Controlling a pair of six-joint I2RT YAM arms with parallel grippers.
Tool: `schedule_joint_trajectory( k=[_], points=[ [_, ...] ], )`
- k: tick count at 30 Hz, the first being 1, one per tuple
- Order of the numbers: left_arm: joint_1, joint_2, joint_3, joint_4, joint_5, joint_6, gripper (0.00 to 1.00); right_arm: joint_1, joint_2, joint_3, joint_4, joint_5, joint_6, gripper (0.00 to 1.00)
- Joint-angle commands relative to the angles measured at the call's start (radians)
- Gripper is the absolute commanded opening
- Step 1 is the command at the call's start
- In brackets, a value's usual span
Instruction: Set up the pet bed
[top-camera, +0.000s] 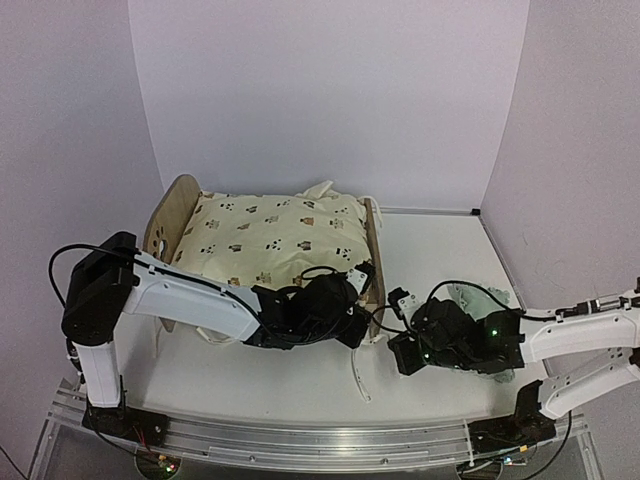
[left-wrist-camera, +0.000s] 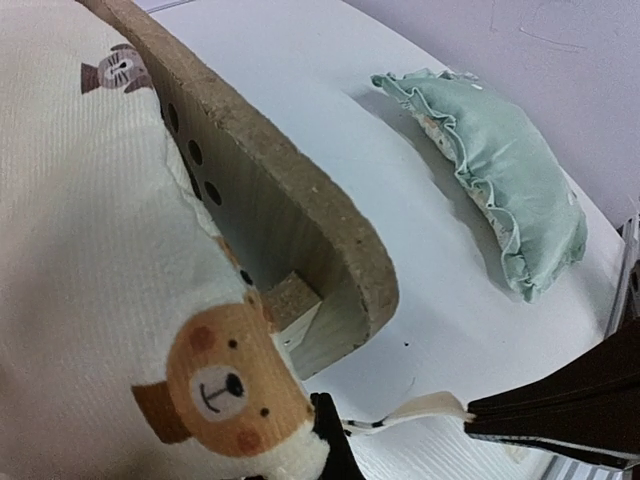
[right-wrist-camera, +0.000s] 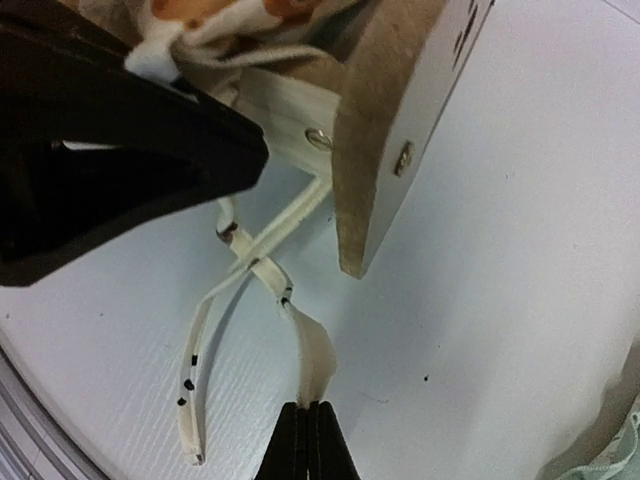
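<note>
The pet bed (top-camera: 168, 215) stands at the middle left, its wooden end board (left-wrist-camera: 290, 230) near both grippers. The cream bear-print cushion (top-camera: 270, 235) lies on it and hides the striped base. My left gripper (top-camera: 345, 300) is at the bed's near right corner, shut on the cushion's corner (left-wrist-camera: 250, 400). It also shows in the right wrist view (right-wrist-camera: 130, 130). My right gripper (right-wrist-camera: 307, 430) is low over the table just right of that corner, shut on the end of one cushion tie (right-wrist-camera: 315, 350). A second tie (right-wrist-camera: 195, 370) lies loose on the table.
The small mint green pillow (left-wrist-camera: 500, 180) lies on the table right of the bed, behind my right arm (top-camera: 470, 340). White walls close in the back and sides. A metal rail (top-camera: 300, 440) runs along the table's near edge.
</note>
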Motion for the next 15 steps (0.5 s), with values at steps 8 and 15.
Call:
schedule_joint_trajectory(
  k=[8, 15],
  points=[
    [0.004, -0.121, -0.02, -0.009, 0.088, -0.025, 0.0, -0.04, 0.127, 0.089, 0.178, 0.02, -0.097, 0.0],
    [0.004, -0.138, -0.038, -0.002, 0.102, -0.038, 0.0, -0.069, 0.143, 0.053, 0.312, -0.023, -0.166, 0.0]
  ],
)
